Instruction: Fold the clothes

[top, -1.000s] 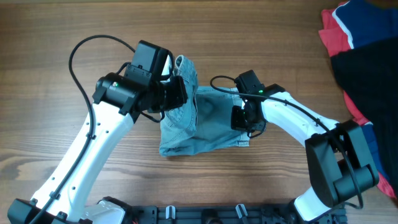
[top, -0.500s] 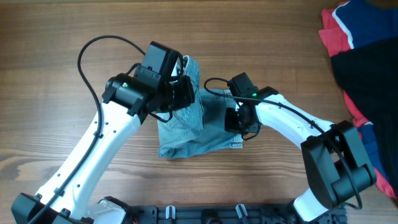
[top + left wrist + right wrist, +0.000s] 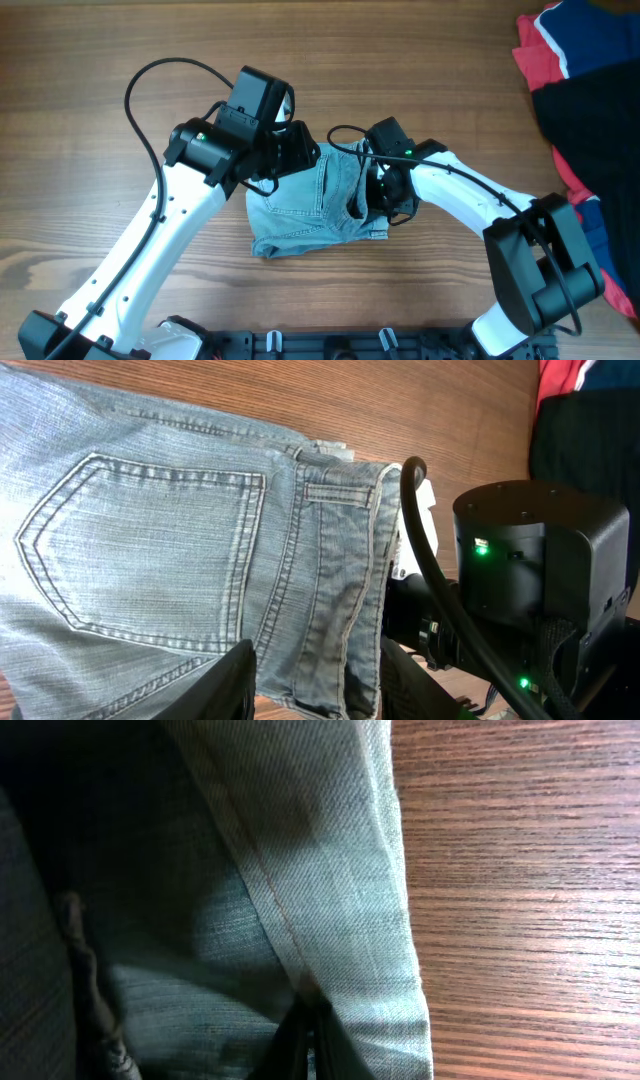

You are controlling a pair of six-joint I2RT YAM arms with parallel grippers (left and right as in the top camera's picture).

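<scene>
Evidently the right tool [image 3: 302, 1042] pinches the three-o'clock edge of the jeans [image 3: 300, 205] to anchor the fold, while the left tool [image 3: 315, 685] hovers above the jeans, fingers spread.

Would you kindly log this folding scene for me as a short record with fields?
jeans: light-blue denim, folded, back pocket up, mid-table
left gripper: fingers opening above the jeans; holding nothing
right gripper: pinching a denim hem
garment pile: red, navy, black, at the right edge
table: wood grain
</scene>
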